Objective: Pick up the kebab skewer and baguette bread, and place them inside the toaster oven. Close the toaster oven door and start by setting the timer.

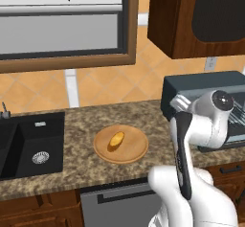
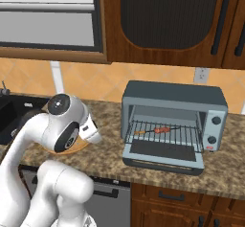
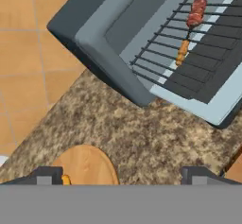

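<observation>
The toaster oven (image 2: 172, 94) stands on the counter with its door (image 2: 162, 154) dropped open. The kebab skewer (image 2: 158, 130) lies on the wire rack inside, also seen in the hand view (image 3: 191, 17). The baguette bread (image 1: 116, 140) rests on a round wooden plate (image 1: 136, 149) left of the oven. My gripper (image 3: 123, 176) hangs open above the counter between plate and oven, with nothing between its fingers. In the hand view the plate (image 3: 87, 164) sits beside the left fingertip (image 3: 47, 175), with an orange tip of the bread (image 3: 66, 179) just showing.
A black sink (image 1: 33, 144) is set into the counter at the far left. Dark wood wall cabinets (image 2: 167, 20) hang over the oven, and a window (image 1: 62, 20) sits above the sink. The oven's knobs (image 2: 216, 120) are on its right side.
</observation>
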